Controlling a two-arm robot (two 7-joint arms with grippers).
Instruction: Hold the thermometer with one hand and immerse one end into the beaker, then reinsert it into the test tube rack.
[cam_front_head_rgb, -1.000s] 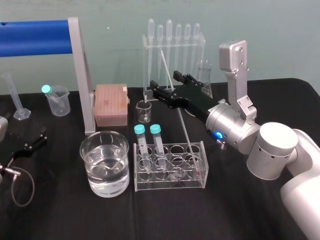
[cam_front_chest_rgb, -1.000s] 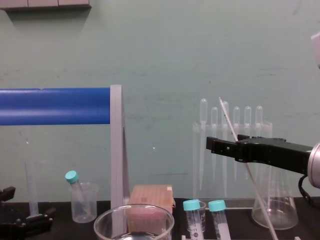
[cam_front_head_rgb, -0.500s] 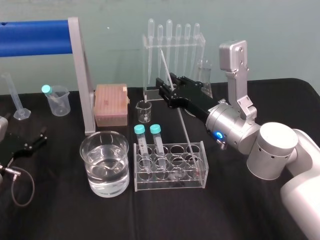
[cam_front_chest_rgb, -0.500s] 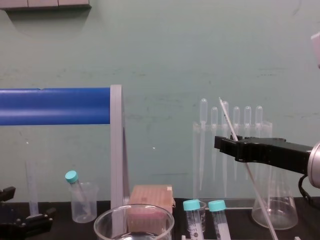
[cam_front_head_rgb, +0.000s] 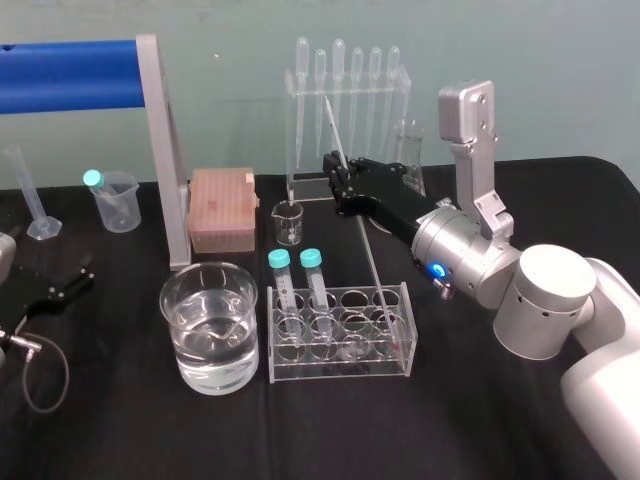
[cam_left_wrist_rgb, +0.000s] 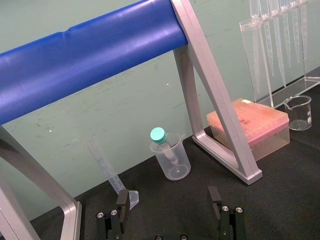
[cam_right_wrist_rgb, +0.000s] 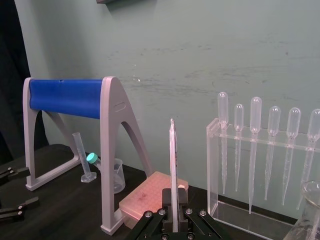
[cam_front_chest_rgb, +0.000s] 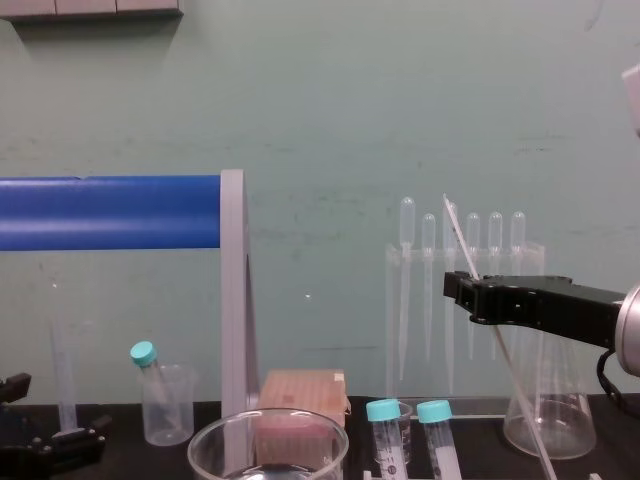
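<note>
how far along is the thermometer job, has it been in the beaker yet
Done: the right gripper is shut on the thermometer's upper part. In hand: the lift; its lower end stands in the test tube rack. Left: dipping one end in the beaker, then reinserting it. The left gripper lies open, parked at far left.

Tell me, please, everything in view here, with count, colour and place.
thermometer: 1, whitish, lower end in the rack
beaker: 1, clear, water inside, left of the rack
test tube rack: 1, clear, front centre
capped tubes: 2, teal caps, in the rack
pipettes: 6, clear, back stand
small beaker: 1, clear, before the pipettes
tip box: 1, pink, left of small beaker
frame: 1, blue bar, silver legs, back left
plastic cup: 1, clear, far left
measuring cylinder: 1, clear, far left
conical flask: 1, clear, back right
right gripper: black, fingers shut on the thermometer
left gripper: black, fingers open, parked left
</note>
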